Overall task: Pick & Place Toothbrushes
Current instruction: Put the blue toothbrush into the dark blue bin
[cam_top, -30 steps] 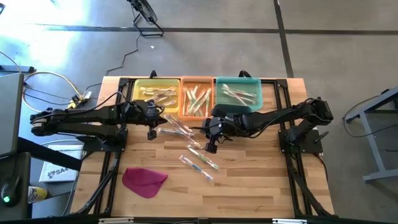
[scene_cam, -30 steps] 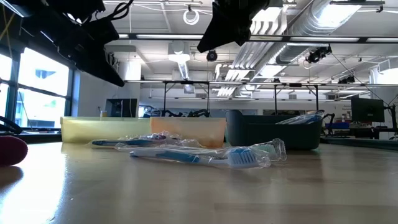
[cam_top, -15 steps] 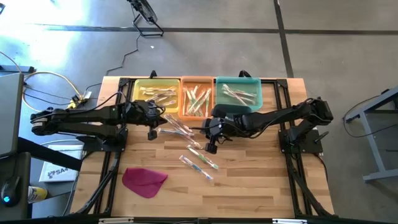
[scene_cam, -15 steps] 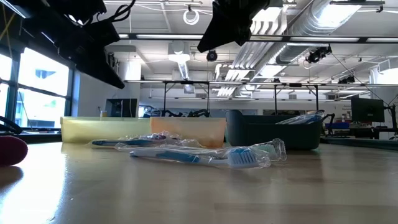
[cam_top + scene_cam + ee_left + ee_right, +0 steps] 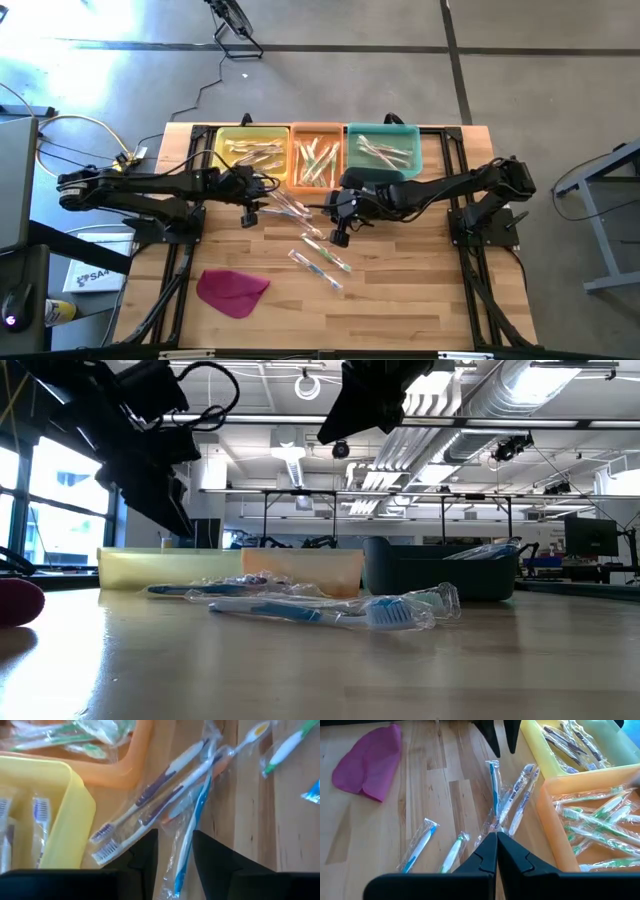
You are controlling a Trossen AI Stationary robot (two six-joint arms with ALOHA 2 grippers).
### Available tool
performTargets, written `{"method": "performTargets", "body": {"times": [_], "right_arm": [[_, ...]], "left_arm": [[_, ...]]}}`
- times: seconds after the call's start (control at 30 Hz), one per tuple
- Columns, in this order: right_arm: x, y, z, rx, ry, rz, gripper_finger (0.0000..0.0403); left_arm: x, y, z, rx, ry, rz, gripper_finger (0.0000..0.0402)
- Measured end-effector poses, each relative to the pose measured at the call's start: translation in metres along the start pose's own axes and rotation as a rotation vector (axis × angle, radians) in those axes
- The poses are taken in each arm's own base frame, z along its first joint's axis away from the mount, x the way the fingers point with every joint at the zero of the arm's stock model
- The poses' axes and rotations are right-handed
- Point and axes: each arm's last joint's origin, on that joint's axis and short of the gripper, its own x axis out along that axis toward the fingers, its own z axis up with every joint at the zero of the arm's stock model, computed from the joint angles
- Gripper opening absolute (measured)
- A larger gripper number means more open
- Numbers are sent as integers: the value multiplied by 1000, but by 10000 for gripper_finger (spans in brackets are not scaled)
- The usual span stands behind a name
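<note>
Since everything here runs left to right, starting at the far edge:

magenta cloth: lying flat near the front-left of the table, well clear of the work. Ignore it.

left gripper: fingers apart with a gap between them, hanging just above the loose bundle, right beside the yellow bin. Nothing is in it.

toothbrushes on the table: a little tangle of wrapped ones just in front of the yellow and orange bins, the blue-handled one running straight into the gap between the left fingers. A few more are scattered toward the table's middle.

how I'd do the grab: drop straight down over that blue handle, mid-length, and close only once both fingers straddle it. The wrappers look slick and overlap, so I'd guess a neighbour could get dragged along. Lift slowly and check.

bins: yellow, orange and teal in a row at the back, each already holding brushes.

right gripper: fingers pressed together, empty, hovering over the table just in front of the orange and teal bins.
</note>
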Motion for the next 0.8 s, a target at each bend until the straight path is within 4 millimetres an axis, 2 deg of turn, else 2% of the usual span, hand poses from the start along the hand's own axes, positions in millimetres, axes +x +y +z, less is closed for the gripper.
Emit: {"method": "performTargets", "body": {"times": [0.5,0.8], "right_arm": [[0,0,0,0,0,0,4],[0,0,0,0,0,0,4]], "left_arm": [[39,-3,-14,5,208,-19,117],[55,-4,-21,-21,270,-22,117]]}}
